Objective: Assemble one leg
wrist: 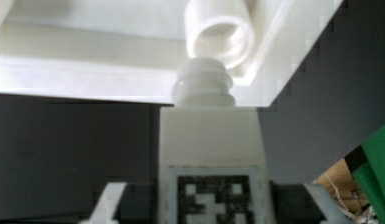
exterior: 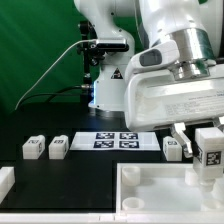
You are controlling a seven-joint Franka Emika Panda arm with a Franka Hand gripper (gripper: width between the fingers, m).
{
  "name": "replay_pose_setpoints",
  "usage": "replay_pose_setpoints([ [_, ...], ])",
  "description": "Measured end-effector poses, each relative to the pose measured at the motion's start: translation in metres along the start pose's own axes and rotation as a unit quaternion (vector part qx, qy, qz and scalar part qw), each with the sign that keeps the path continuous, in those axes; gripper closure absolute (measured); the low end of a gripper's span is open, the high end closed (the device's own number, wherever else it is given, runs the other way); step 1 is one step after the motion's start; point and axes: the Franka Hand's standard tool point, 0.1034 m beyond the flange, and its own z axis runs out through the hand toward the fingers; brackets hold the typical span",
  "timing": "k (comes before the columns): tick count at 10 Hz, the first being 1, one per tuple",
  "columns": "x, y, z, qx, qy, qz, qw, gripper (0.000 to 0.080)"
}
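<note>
So the gripper [exterior: 207,138] was clamped on the leg [exterior: 211,152] at the exterior view's lower right, and I'd square its tip with the tray [exterior: 150,185] socket [wrist: 221,42] before lowering.

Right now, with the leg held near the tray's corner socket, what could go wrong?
1. The leg has its threaded tip looking slightly off the centre of the corner socket; pushing now may jam it on the rim.
2. A loose leg stands well behind the hand, beyond the tray; a correction too far that way could knock it.
</note>
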Motion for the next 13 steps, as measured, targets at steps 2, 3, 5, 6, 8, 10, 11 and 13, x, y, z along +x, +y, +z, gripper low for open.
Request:
replay_pose_setpoints([
  [2,-0.008,0.000,0.009,0.002,-0.007,0.003,1.000,0.0511],
  [3,-0.008,-0.001,0.010,0.003,-0.008,0.003,1.000,0.0511],
  [5,-0.006,-0.003,0.013,0.004,-0.007,0.003,1.000,0.0511],
  [6,-0.004,-0.004,0.014,0.005,-0.006,0.003,1.000,0.0511],
  [8,-0.003,-0.003,0.017,0.005,-0.005,0.004,1.000,0.0511],
  [10,-0.007,-0.002,0.019,0.005,-0.008,0.006,1.000,0.0511],
  [11,-0.008,-0.001,0.020,0.005,-0.009,0.006,1.000,0.0511],
  [13,-0.011,-0.001,0.026,0.002,-0.004,0.008,1.000,0.0511],
])
